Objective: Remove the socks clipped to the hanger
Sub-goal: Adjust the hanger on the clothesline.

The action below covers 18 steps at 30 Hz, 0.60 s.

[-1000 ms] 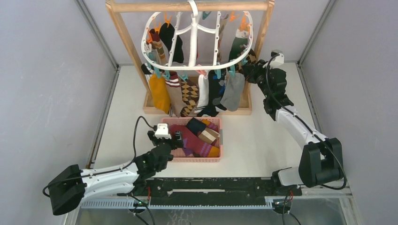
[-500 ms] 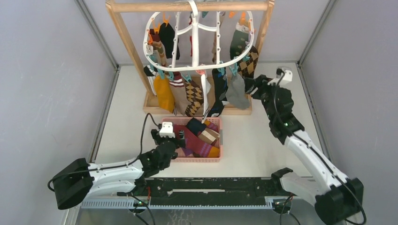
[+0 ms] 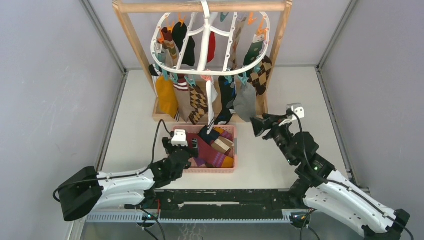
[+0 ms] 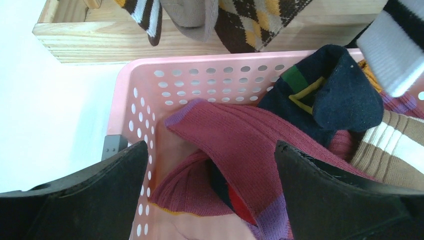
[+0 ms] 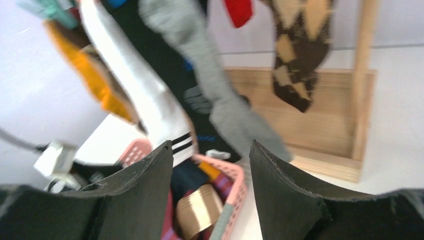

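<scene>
Your right gripper (image 3: 257,125) stood half-open and empty, just right of the pink basket (image 3: 210,171). Your left gripper (image 3: 182,146) hung wide and empty over it. The socks (image 3: 245,100) hung clipped round the hanger (image 3: 210,73), above the wooden stand (image 3: 135,47).

Note for the next pull: take the grey sock low, close fully on the fabric, and draw it steadily downward so that the ring does not swing.

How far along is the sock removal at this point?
Done: several socks lie in the pink basket. In hand: nothing; the left gripper is open over the basket, the right gripper open and empty beside it. Left: many more hang clipped around the hanger.
</scene>
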{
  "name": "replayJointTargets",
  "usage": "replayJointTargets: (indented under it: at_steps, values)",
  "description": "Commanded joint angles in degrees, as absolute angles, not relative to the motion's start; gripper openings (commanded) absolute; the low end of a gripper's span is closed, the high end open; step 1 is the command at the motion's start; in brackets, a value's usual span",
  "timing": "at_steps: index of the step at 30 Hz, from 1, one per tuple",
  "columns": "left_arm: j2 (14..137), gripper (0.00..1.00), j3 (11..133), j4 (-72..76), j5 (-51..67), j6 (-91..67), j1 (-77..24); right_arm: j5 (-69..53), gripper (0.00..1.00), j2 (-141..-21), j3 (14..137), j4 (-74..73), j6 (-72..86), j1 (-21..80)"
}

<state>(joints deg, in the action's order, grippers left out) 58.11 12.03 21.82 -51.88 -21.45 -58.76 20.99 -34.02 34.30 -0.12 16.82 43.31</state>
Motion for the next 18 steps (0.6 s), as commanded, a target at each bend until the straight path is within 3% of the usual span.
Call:
replayJointTargets:
  at_steps: [1,7,18]
  values:
    - [58.5,1.00,15.6,23.5,-52.7,-21.2,-58.9,21.2,0.65,-33.0,34.0,1.9,12.5,52.4]
    - [58.1,1.00,16.0,22.4,-52.8,-21.3,-58.9,21.6,0.64,-39.3,33.6,10.7,8.2,62.5]
    - [45.6,1.00,17.9,13.4,-55.5,-19.8,-60.4,29.8,0.71,-62.0,41.1,23.4,4.1,62.2]
